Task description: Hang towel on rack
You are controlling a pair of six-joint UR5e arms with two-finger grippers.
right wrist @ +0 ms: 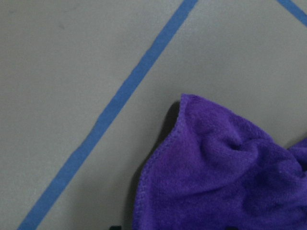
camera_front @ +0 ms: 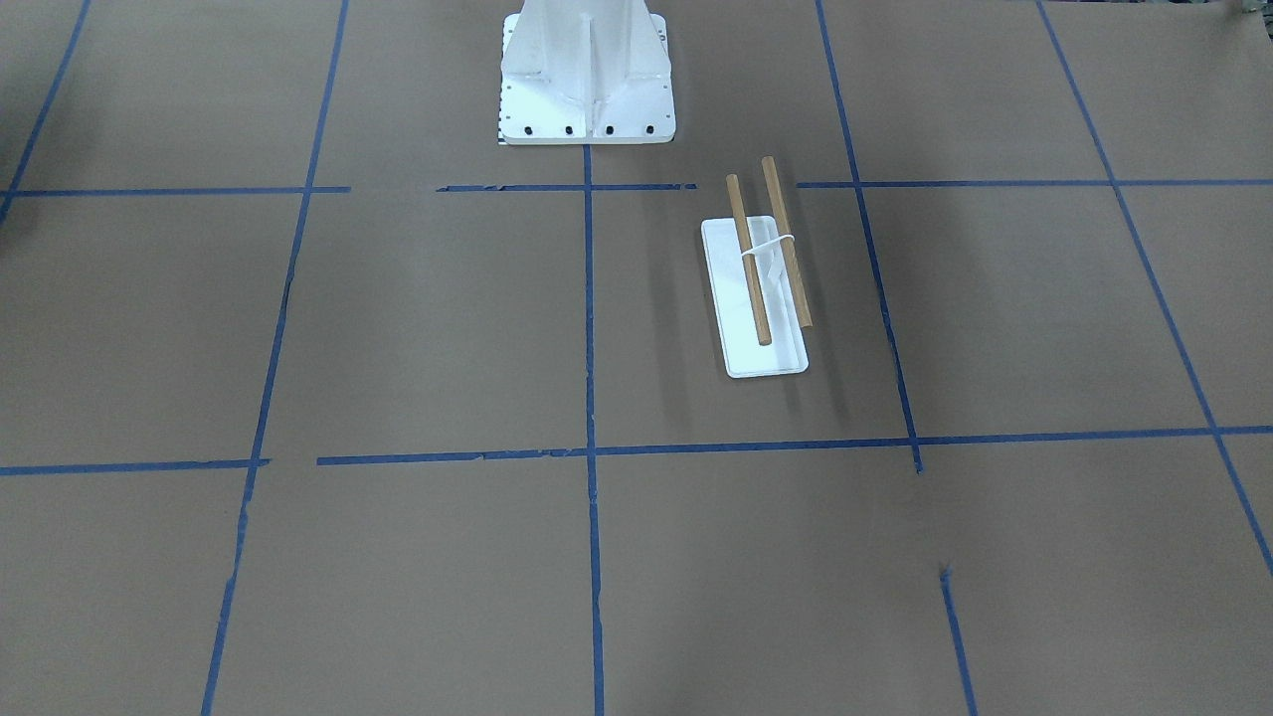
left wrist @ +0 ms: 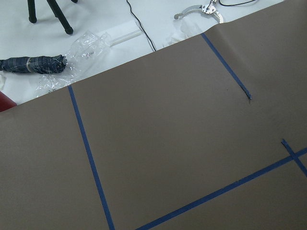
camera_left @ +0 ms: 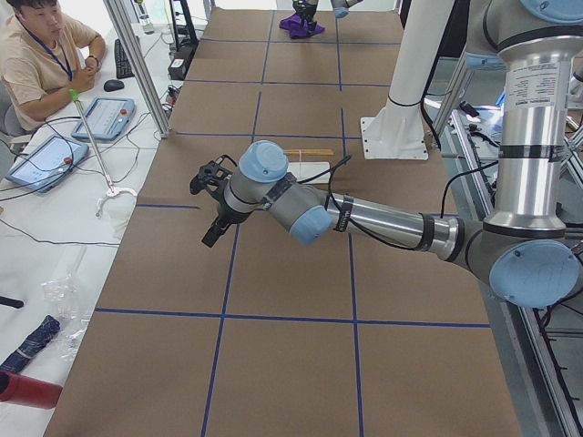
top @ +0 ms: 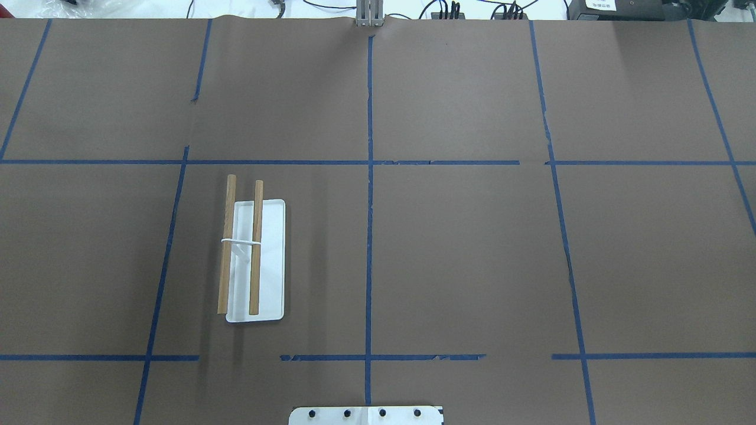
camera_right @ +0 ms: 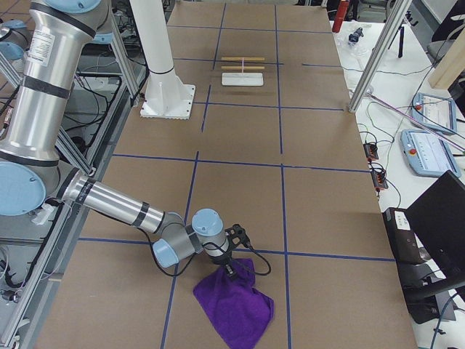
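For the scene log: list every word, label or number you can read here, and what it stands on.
No text here can be read.
White sticker on the near left arm: print too small to read.
White label on the black box: blurred, unreadable.

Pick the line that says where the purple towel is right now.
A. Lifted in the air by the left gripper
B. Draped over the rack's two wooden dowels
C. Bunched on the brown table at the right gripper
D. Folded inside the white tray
C: in the right side view the towel lies crumpled on the table at the right gripper, while the rack stands bare far off.
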